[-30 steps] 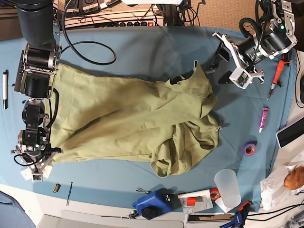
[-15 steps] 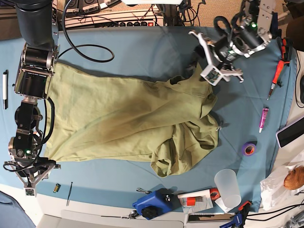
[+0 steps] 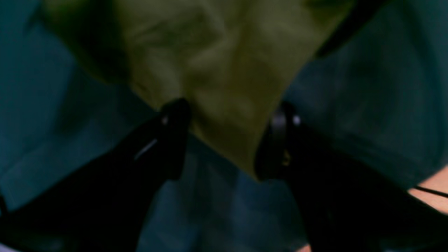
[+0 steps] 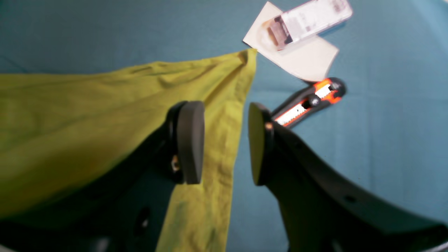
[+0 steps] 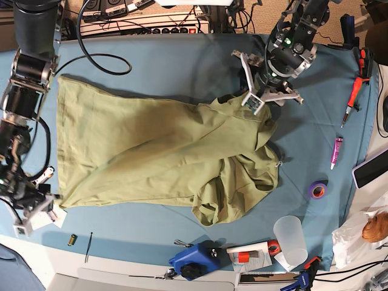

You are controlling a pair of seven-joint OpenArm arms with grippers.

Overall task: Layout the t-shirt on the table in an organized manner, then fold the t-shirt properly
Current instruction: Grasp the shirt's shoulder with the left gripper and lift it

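The tabletop [image 5: 182, 54], draped in light blue cloth, fills the base view, and the t-shirt [image 5: 151, 157] sprawls across its middle. The hem side lies fairly flat toward the right arm. The collar and sleeve end is bunched and folded over on itself toward the left arm, so the laying-out stage looks unfinished.

Up at that bunched end, the left hand [image 5: 267, 82] hangs right over a raised peak of fabric. In its wrist view the left hand [image 3: 224, 140] has its jaws about half open, with a point of olive cloth poking up between the two fingers [image 3: 175, 133]. Nothing is pinched yet; it looks lined up to grab that peak and pull the crumple out.

At the opposite end, the right hand [image 5: 27, 209] hovers by the near hem corner. Its wrist view shows the right hand [image 4: 225, 140] with jaws apart, the hem edge running through the gap, not clamped. That placement would suit anchoring or tugging the corner.

Just beyond that corner lie a white card [image 4: 301, 59] and an orange utility knife [image 4: 308, 99], close enough to snag.
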